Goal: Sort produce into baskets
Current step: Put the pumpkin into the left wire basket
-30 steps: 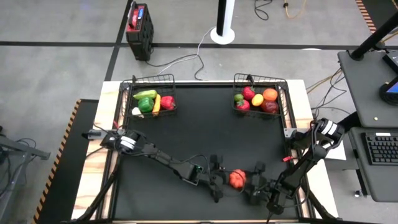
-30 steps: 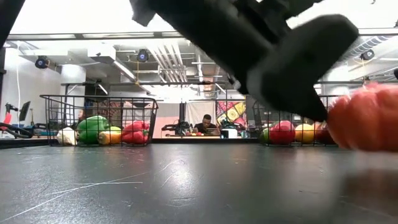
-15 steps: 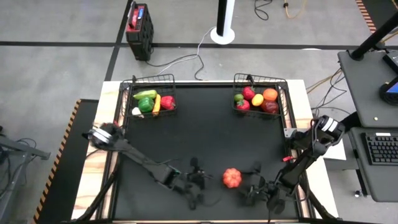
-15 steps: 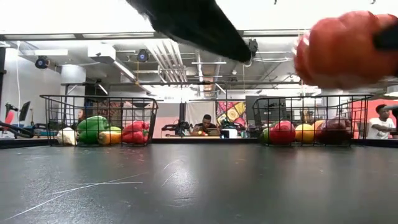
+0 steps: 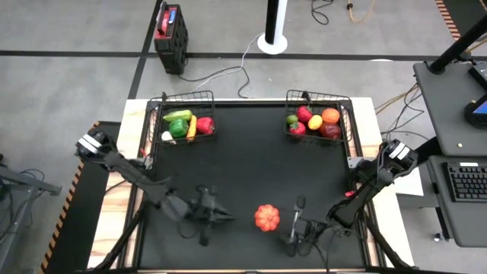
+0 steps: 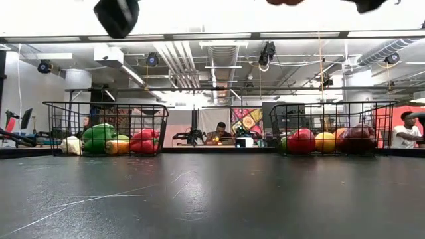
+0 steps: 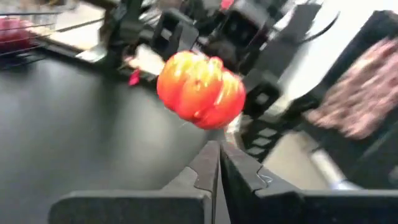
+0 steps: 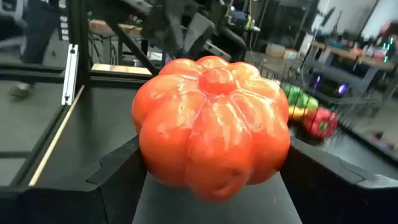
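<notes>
An orange-red toy pumpkin [image 5: 266, 218] hangs above the near middle of the black table, and my right gripper [image 5: 275, 221] is shut on it. It fills the right wrist view [image 8: 211, 130] and shows ahead in the left wrist view [image 7: 200, 88]. My left gripper [image 5: 226, 218] is shut and empty, to the pumpkin's left [image 7: 217, 168]. The left basket [image 5: 183, 122] holds green, yellow, red and white pieces. The right basket [image 5: 318, 122] holds red, yellow, orange and green ones. My right gripper pinches the pumpkin between its two fingers [image 8: 115, 171], on two opposite sides [image 8: 144, 149] low on its body. The fingers come about level from the table's right side. The pumpkin is lifted clear of the table with its ribbed top up.
Both baskets stand at the table's far edge, left and right. In the low view, parts of the left gripper [image 6: 116, 14] and of the right gripper [image 6: 366, 5] show only at the top edge. A person sits in the room beyond the table [image 6: 405, 129].
My right gripper has lifted the pumpkin higher above the table, out past the top of the low view, and carried it a little toward the table's left edge. My left gripper has drawn back from the pumpkin toward the table's left edge and risen.
</notes>
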